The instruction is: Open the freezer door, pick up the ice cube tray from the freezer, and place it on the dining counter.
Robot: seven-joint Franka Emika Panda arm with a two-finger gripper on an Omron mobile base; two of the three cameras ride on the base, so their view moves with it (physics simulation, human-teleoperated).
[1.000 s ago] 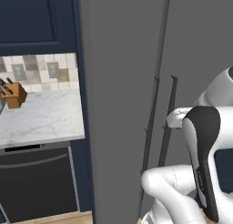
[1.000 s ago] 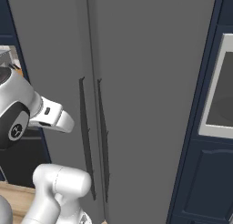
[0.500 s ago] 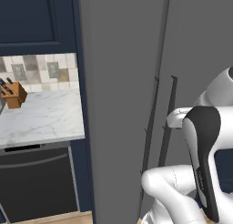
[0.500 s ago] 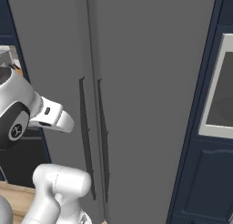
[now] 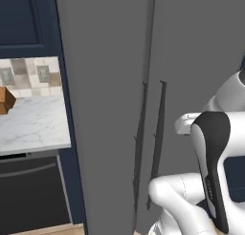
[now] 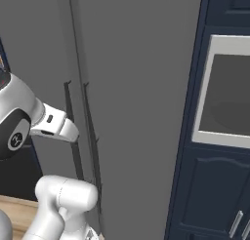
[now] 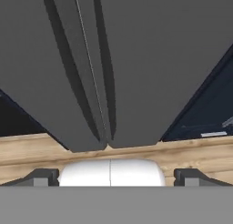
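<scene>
The dark grey fridge stands in front of me with both doors shut. The freezer door (image 5: 105,110) is the narrower left panel, and its thin black bar handle (image 5: 140,133) runs just left of the centre seam. In the right base view the freezer door (image 6: 39,49) and its handle (image 6: 73,136) are partly behind my arm. Looking down the fridge front, the hand view has the freezer door (image 7: 41,59) on the left. My gripper (image 7: 116,177) is open wide, away from the door, with nothing between its fingertips (image 7: 43,176). The ice cube tray is hidden behind the shut door. The dining counter is out of view.
The wider fridge door (image 5: 201,62) has its own bar handle (image 5: 159,129). Left of the fridge are a marble worktop (image 5: 28,124) with a knife block (image 5: 5,101) and a black dishwasher (image 5: 33,191). A built-in oven (image 6: 227,92) sits in navy cabinets on the right. The floor (image 7: 27,148) is wood.
The whole picture has shifted left in both base views, so the base has moved. Both fridge doors stay shut and the gripper stays open.
</scene>
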